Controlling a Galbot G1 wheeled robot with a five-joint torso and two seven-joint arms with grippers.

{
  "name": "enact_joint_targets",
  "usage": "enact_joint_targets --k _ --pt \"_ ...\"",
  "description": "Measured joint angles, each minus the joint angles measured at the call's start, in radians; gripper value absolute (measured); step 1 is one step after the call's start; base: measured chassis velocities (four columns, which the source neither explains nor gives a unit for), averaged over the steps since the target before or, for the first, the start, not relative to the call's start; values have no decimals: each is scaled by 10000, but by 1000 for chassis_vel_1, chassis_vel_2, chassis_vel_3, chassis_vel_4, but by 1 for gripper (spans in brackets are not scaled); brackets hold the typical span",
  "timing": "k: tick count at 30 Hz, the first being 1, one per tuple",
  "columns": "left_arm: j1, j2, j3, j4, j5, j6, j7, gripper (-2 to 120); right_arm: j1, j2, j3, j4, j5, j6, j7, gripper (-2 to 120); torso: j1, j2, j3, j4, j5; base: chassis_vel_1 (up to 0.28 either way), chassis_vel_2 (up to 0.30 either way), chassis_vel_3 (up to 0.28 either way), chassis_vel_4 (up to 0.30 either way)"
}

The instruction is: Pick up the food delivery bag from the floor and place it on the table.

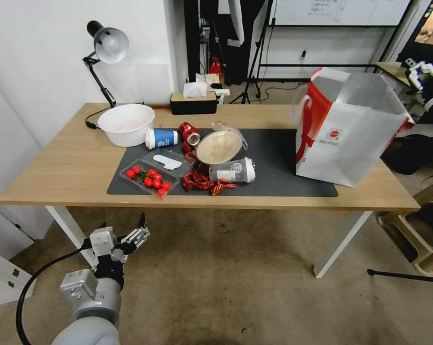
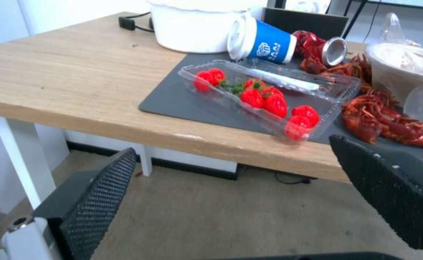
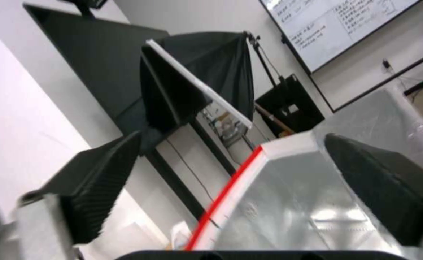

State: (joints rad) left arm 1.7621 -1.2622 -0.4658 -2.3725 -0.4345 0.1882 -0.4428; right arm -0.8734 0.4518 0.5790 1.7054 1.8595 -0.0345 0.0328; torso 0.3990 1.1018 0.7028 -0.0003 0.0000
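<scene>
The food delivery bag (image 1: pixel 345 129) stands upright on the table's (image 1: pixel 58 163) right end, partly on the dark mat (image 1: pixel 278 163), its small round red logo too small to read. The right gripper (image 3: pixel 231 187) hangs spread wide to the right of the bag's foil-lined mouth. The left gripper (image 1: pixel 135 234) waits low before the table, fingers apart, facing a tray of tomatoes (image 2: pixel 264 99) and a tipped blue cup (image 2: pixel 262 41).

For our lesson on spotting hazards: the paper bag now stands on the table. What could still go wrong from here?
1. The bag stands at the table's right end, partly off the dark mat and near the front edge; a nudge might tip it off.
2. The open right hand sits to the right of the bag's rim and foil lining; swinging back could snag it.
3. The bag looks tall and leaning, so it may topple.
</scene>
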Motion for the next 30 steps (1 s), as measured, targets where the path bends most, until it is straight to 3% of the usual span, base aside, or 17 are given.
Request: enact_joint_targets --k 16,23,30 --pt "9 -11 -21 -119 -14 143 -29 100 -704 -53 227 473 -962 -244 -251 100 0 0 0 0 0 0 0 0 0" --pt "9 23 -112 -219 -70 273 -13 100 -1710 -261 903 1110 -3437 -36 -505 100 0 0 0 -1 1 0 0 0 0" --pt "65 -8 -163 -324 -51 344 87 100 -3638 -290 1976 2612 -6035 710 -280 100 -1 0 -1 0 -2 0 0 0 0"
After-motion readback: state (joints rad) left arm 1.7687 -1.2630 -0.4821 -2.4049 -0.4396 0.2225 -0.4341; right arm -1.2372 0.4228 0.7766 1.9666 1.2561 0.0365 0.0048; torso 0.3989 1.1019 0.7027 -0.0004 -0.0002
